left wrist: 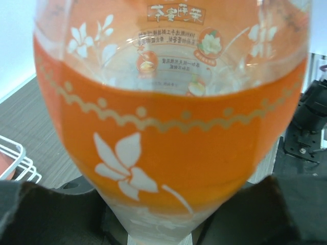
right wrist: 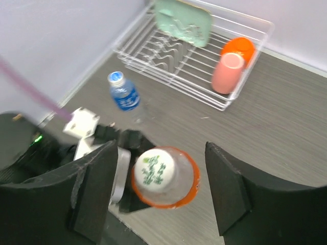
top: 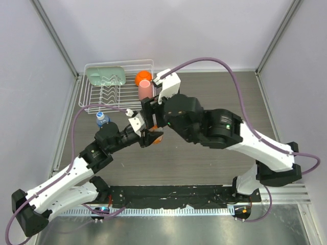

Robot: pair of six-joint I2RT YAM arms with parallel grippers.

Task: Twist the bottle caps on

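The left gripper point(top: 150, 137) squeezes the orange bottle point(left wrist: 173, 153); the right gripper point(right wrist: 161, 189) hangs over its white cap point(right wrist: 155, 172), 2 fingers apart, not touching; the blue bottle point(right wrist: 124, 94) stands nearby.

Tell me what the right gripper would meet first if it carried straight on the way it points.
Probably the white round plastic cap on the orange-labelled clear plastic bottle, directly ahead between the fingers of the open right gripper; depth is unclear.
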